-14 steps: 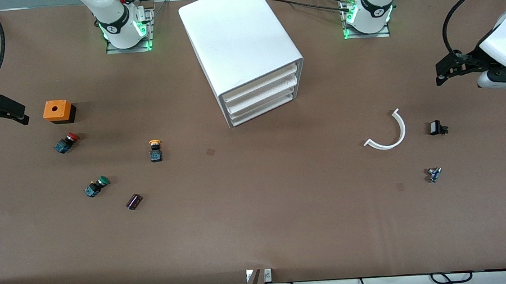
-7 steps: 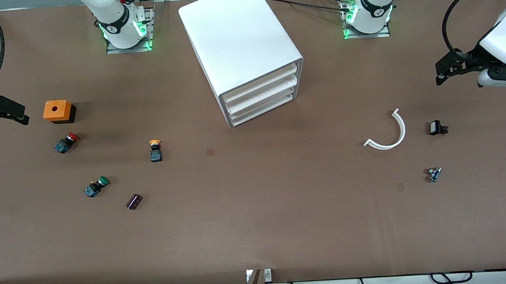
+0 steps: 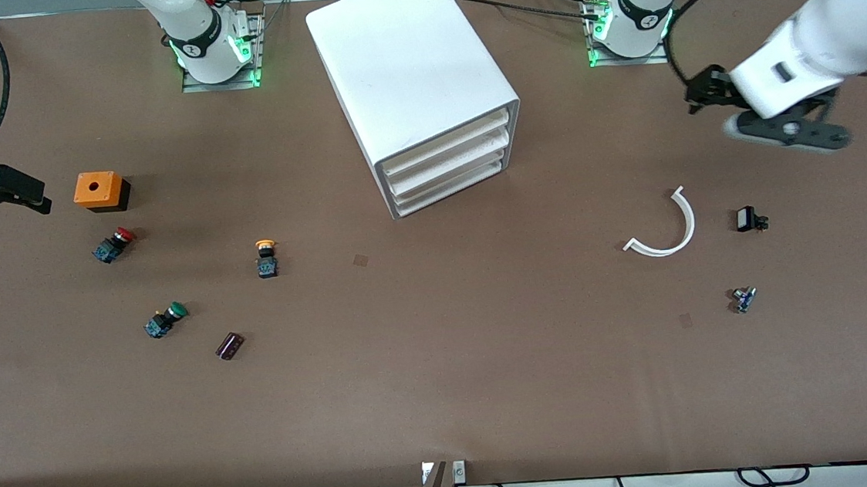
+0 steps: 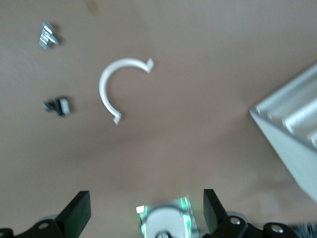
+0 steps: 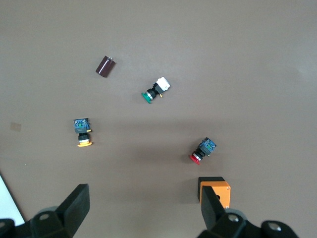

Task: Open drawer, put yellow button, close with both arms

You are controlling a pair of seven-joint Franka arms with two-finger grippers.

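So we've got the small yellow-capped push-button with the black-and-blue body (image 3: 267,258) lying on the brown bench (image 3: 444,382), toward the right arm's end and nearer the front camera than the big white boxy three-drawer cabinet (image 3: 421,82). The cabinet's top white plastic drawer (image 3: 447,147) is shut. The right tool (image 3: 7,189) hangs wide open and empty over the bench edge, well apart from the button. The left tool (image 4: 143,218) is up over the left arm's end, fingers spread, holding nothing. Under it we see a curved white plastic strip (image 3: 664,227).
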